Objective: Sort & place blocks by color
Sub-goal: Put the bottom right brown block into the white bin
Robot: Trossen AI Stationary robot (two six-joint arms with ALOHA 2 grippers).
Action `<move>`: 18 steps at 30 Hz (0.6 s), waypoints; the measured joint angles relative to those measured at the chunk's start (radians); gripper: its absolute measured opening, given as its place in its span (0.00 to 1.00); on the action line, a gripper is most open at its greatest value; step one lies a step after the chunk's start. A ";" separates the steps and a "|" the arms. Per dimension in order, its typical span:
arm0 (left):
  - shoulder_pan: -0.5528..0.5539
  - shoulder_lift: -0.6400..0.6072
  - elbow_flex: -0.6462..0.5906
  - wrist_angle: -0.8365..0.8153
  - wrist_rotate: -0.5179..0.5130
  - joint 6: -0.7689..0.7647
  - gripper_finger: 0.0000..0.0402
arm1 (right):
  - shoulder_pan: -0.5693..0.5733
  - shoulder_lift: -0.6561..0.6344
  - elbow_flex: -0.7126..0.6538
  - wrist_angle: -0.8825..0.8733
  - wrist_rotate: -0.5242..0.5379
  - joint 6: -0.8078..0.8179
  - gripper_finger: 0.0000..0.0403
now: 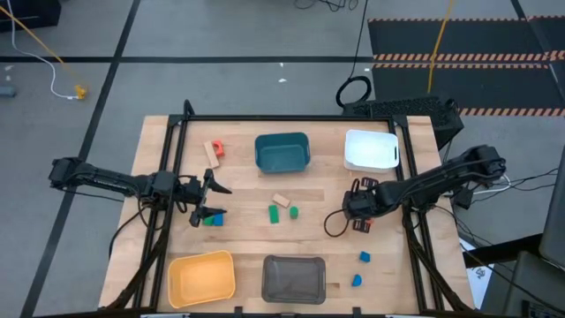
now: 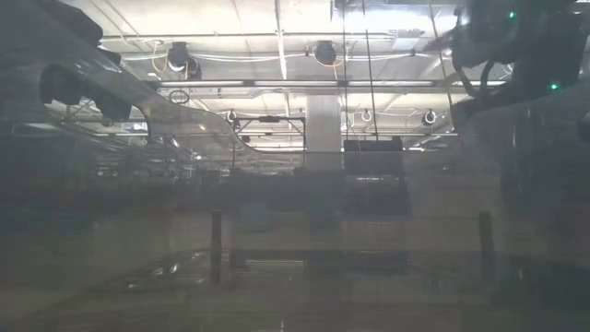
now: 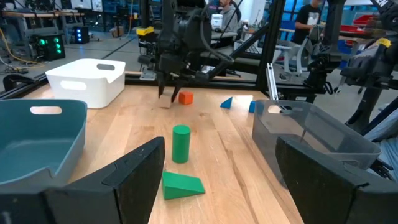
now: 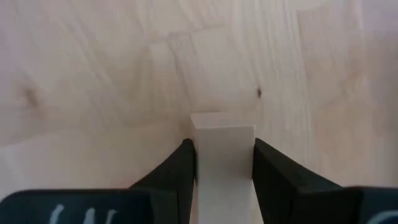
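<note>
My right gripper [image 4: 222, 171] points steeply down at the table's right middle [image 1: 354, 208], shut on a plain tan block [image 4: 221, 149]. An orange block [image 1: 362, 226] lies right beside it on the near side. Two green blocks [image 1: 282, 212] and a tan one [image 1: 281, 200] lie at mid-table. Two blue blocks [image 1: 360, 268] lie near the right front, and a tan and a red piece [image 1: 213, 150] at the far left. My left gripper [image 1: 212, 201] waits open at the left, level, above a blue and a green piece [image 1: 212, 220]. My right gripper pinches the tan block by two opposite side faces [image 4: 199, 155] between its two fingers [image 4: 268, 167]. The fingers come from above, slanting down. The block sits squarely between them; whether its underside still rests on the wood I cannot tell.
A teal bin [image 1: 282, 152] and a white bin [image 1: 371, 150] stand at the far side, a yellow bin [image 1: 201, 277] and a grey bin [image 1: 294, 279] at the near edge. A black frame rims the table. A cable [image 1: 334, 225] loops beside the right gripper.
</note>
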 joint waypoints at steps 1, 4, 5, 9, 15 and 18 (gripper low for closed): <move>0.000 0.000 0.000 0.000 0.000 0.000 0.77 | 0.000 -0.013 0.000 0.001 0.018 0.004 0.27; 0.000 0.000 0.000 0.000 0.000 0.000 0.77 | 0.000 -0.056 0.000 0.012 0.088 0.017 0.27; 0.000 0.000 0.000 0.000 0.000 0.000 0.77 | -0.001 -0.071 0.000 0.016 0.118 0.029 0.27; 0.000 0.000 0.000 0.000 0.000 0.000 0.77 | -0.022 -0.135 0.000 0.053 0.276 0.059 0.27; 0.000 0.000 0.000 0.000 0.000 0.000 0.77 | -0.105 -0.223 0.000 0.118 0.590 0.039 0.27; 0.000 0.000 0.000 0.000 0.000 0.000 0.77 | -0.181 -0.255 0.000 0.123 0.648 -0.035 0.27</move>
